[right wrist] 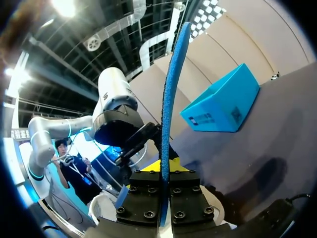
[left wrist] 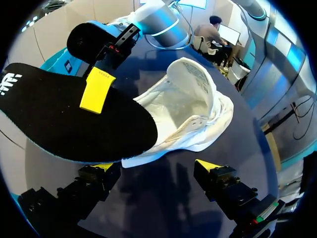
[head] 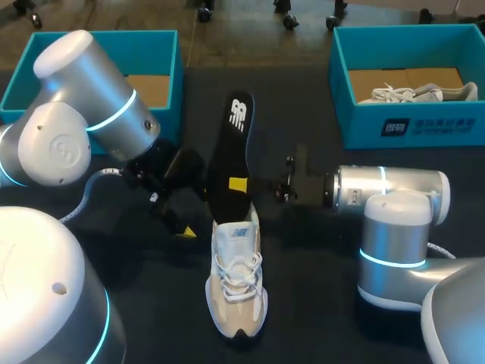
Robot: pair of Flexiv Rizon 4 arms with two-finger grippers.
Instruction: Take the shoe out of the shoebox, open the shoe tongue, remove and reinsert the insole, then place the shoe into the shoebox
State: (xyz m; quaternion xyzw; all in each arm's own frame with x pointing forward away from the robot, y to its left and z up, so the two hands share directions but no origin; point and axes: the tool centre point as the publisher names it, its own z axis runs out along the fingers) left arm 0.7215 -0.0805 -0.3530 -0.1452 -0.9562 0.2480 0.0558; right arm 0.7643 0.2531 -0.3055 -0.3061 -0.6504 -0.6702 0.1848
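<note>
A white and beige shoe (head: 236, 280) lies on the dark table, toe toward the front edge. Its black insole (head: 229, 148) is held roughly flat, face up, above the heel, and my right gripper (head: 237, 184) is shut on it, one yellow tip showing on its face. In the right wrist view the insole's blue edge (right wrist: 171, 89) rises from between the shut fingers (right wrist: 164, 171). My left gripper (head: 189, 220) is open, just left of the shoe's heel. In the left wrist view, the shoe's open mouth (left wrist: 193, 109) and the insole (left wrist: 64, 119) lie ahead of the open gripper (left wrist: 153, 168).
An open teal shoebox (head: 106, 38) stands at the back left, partly hidden behind my left arm. A second teal shoebox (head: 424, 125) at the back right holds another white shoe (head: 420, 93). The right arm's big joint (head: 394, 243) stands right of the shoe.
</note>
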